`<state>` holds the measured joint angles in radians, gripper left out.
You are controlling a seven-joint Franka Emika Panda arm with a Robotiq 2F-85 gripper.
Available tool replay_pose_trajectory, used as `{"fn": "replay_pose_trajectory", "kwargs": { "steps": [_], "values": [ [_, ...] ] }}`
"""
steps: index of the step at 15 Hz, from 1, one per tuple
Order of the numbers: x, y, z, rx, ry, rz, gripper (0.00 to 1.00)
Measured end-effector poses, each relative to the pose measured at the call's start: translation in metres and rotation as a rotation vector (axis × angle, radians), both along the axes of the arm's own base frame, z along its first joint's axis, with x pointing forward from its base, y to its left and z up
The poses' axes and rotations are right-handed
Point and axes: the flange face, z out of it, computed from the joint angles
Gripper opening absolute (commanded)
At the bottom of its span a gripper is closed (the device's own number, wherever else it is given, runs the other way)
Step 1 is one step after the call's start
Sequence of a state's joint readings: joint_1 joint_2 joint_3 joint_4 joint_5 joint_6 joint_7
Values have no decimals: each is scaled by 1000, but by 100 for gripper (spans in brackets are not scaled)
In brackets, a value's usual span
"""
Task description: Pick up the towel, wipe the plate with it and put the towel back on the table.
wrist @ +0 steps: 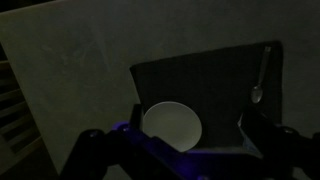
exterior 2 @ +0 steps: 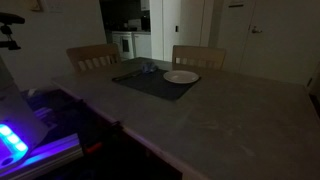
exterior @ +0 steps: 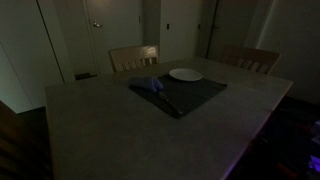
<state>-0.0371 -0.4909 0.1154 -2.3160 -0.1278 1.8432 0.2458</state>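
A small bluish towel (exterior: pixel 148 85) lies crumpled on a dark placemat (exterior: pixel 195 95) on the table; it also shows in an exterior view (exterior 2: pixel 140 70). A white plate (exterior: pixel 185 74) sits at the mat's far edge and shows in both exterior views (exterior 2: pixel 181 77). In the wrist view the plate (wrist: pixel 172 125) lies below and between my gripper's (wrist: pixel 190 113) fingers, which are spread wide apart and empty, well above the table. I cannot make out the towel in the wrist view. The gripper is out of both exterior views.
A spoon (wrist: pixel 260 80) lies on the placemat (wrist: pixel 215 80) away from the plate. Two wooden chairs (exterior: pixel 134 58) (exterior: pixel 250 59) stand at the table's far side. The room is very dark. A blue-lit device (exterior 2: pixel 12 140) sits beside the table.
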Motion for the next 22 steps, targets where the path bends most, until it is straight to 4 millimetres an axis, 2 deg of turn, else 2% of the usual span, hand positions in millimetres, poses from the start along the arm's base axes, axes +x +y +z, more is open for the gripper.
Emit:
{"fn": "replay_pose_trajectory", "kwargs": {
  "steps": [12,15,18,22],
  "values": [
    [0,0,0,0,0,0,100],
    [3,-7,2,-14,-6,16,100],
    [18,-17,3,-25,-35,70,100],
    [59,-24,-9,-27,-95,175,100]
  ]
}}
